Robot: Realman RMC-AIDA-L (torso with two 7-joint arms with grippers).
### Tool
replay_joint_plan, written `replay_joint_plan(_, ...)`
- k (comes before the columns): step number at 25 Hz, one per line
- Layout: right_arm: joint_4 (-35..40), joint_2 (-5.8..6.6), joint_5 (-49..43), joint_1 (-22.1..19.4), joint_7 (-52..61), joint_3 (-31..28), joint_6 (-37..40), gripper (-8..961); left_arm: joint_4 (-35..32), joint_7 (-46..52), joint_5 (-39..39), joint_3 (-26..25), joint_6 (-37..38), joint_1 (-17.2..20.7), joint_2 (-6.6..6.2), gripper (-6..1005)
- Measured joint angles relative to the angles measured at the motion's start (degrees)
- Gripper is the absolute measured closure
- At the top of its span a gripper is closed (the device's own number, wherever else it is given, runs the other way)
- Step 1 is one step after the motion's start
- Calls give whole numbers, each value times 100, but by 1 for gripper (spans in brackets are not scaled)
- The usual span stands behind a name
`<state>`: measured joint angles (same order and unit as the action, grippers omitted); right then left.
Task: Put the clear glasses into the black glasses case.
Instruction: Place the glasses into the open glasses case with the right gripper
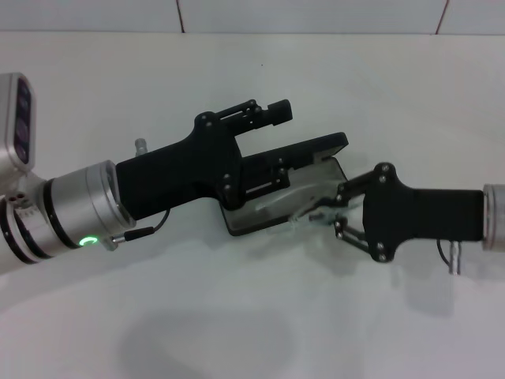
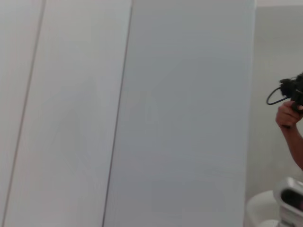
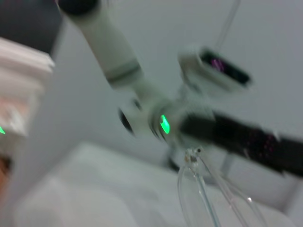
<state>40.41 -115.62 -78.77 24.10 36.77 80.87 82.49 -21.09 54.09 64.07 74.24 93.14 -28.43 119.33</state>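
The left tool (image 1: 276, 150) props the black glasses case (image 1: 260, 212) open wide so the right tool (image 1: 330, 212), gripping the clear glasses (image 1: 304, 204), can seat them

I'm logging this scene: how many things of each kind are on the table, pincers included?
Black glasses case: 1, open
Clear glasses: 1, over the case
Pincers: 2, the left pincer at the case's lid, the right pincer on the glasses
Total: 4

white table (image 1: 237, 332); tiled wall (image 1: 316, 14) behind (a person's hand (image 2: 286, 116) holds a camera).
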Motion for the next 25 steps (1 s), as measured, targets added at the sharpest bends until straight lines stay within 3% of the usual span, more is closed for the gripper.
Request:
replay_joint_plan(4, 1249, -40, -86, -606, 145, 716, -1512, 837, -2, 15, -26, -20, 3, 39, -39, 366)
replay_joint_plan(13, 1835, -38, -96, -668, 451, 2243, -4212, 834, -10, 38, -12, -76, -8, 34, -71, 366)
replay_joint_plan(18, 1940, -39, -79, -646, 483, 2711, -4976, 823, -10, 37, -1, -78, -21, 29, -95, 366)
replay_joint_plan(25, 2005, -30, -105, -627, 714, 2972, -5122, 807, -10, 22, 11, -77, -34, 27, -112, 367)
